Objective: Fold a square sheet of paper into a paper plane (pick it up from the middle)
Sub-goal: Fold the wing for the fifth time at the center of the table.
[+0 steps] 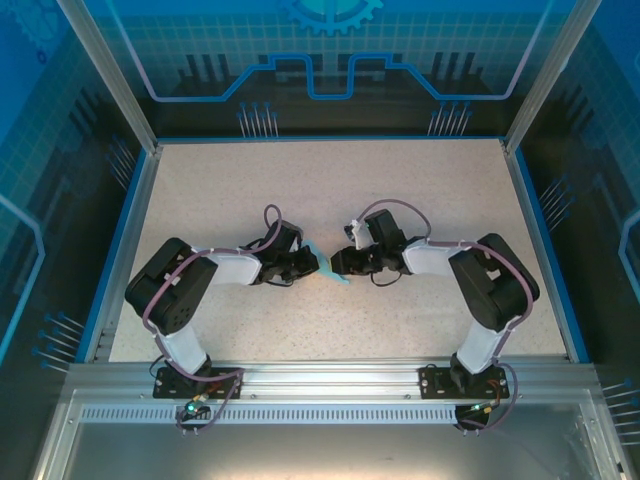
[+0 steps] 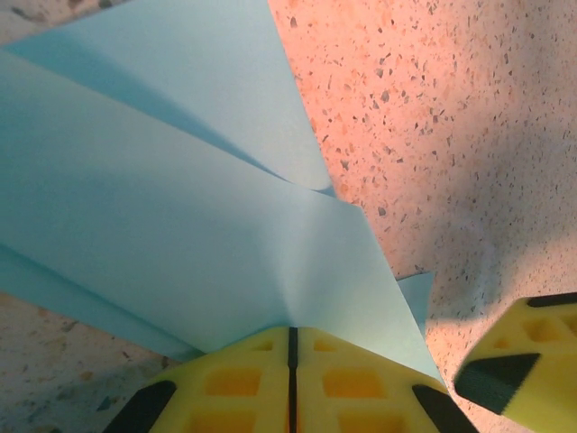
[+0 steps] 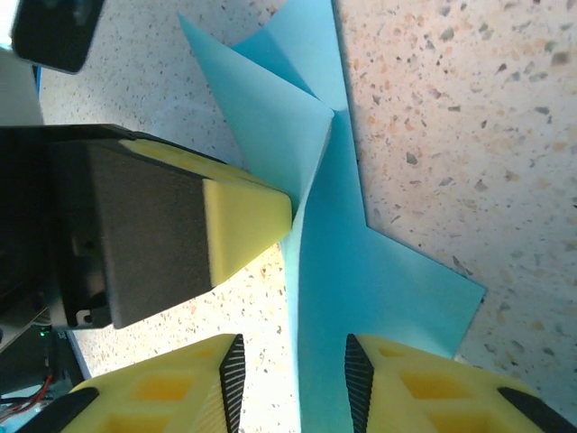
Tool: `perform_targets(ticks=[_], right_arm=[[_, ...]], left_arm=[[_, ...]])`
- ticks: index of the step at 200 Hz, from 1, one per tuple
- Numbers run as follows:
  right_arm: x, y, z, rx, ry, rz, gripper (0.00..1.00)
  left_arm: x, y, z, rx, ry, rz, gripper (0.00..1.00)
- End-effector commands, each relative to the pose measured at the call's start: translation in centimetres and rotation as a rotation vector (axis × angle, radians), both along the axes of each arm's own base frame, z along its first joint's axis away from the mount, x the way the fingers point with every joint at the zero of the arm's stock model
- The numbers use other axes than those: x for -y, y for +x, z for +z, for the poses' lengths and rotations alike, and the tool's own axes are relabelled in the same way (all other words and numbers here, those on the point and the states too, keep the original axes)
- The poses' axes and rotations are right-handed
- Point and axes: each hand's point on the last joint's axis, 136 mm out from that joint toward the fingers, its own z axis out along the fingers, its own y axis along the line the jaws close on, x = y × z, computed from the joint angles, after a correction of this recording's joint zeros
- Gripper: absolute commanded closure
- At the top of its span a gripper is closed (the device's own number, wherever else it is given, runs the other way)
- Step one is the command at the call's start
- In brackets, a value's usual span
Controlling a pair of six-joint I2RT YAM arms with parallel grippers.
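The light-blue sheet of paper (image 1: 327, 264) is folded into creased, pointed flaps and stands up off the table between my two grippers at mid-table. My left gripper (image 2: 291, 330) is shut on its folded edge, and the flaps (image 2: 180, 207) fan out ahead of the fingers. My right gripper (image 3: 293, 370) is open. The paper (image 3: 370, 280) runs down between its two ribbed pads, closer to the right one, and I see no pinch on it. The left gripper's yellow fingertip (image 3: 245, 219) presses the paper from the other side. My right gripper's finger (image 2: 518, 374) shows beside the left one.
The speckled beige tabletop (image 1: 330, 190) lies open behind and in front of the grippers. A blue rim (image 1: 135, 240) and aluminium frame posts bound it. Both arm bases sit on the rail (image 1: 330, 380) at the near edge.
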Motion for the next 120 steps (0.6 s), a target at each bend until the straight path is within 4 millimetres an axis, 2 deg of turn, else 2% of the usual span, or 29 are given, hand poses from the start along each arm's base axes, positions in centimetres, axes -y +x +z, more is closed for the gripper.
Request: perform_targets(ticks=[1,34,59,65,120], right_arm=[[1.1,-0.8,0.1,0.063,-0.103,0.061,0.58],[0.7,-0.9,-0.1,0.078,-0.144,0.08,0.6],[0.3,-1.9,-0.8,0.066,-0.163,0.115,0.64],[-0.3,-1.1,0.1,0.094,-0.151,0.115,0.65],[-1.1,-1.4,-0.5,0.087,-0.174,0.151,0.73]], left_arm=[[-0.7,-0.2,-1.2,-0.033,0.053,0.02,0.94],[-0.5,-0.2,-1.0,-0.03,0.042,0.015,0.94],[-0.5,-0.3,-0.8,-0.028,0.04,0.012,0.94],[-0.5,-0.3,-0.8,-0.026,0.038,0.011,0.94],[-0.5,-0.3,-0.1,-0.012,0.028,0.005,0.92]])
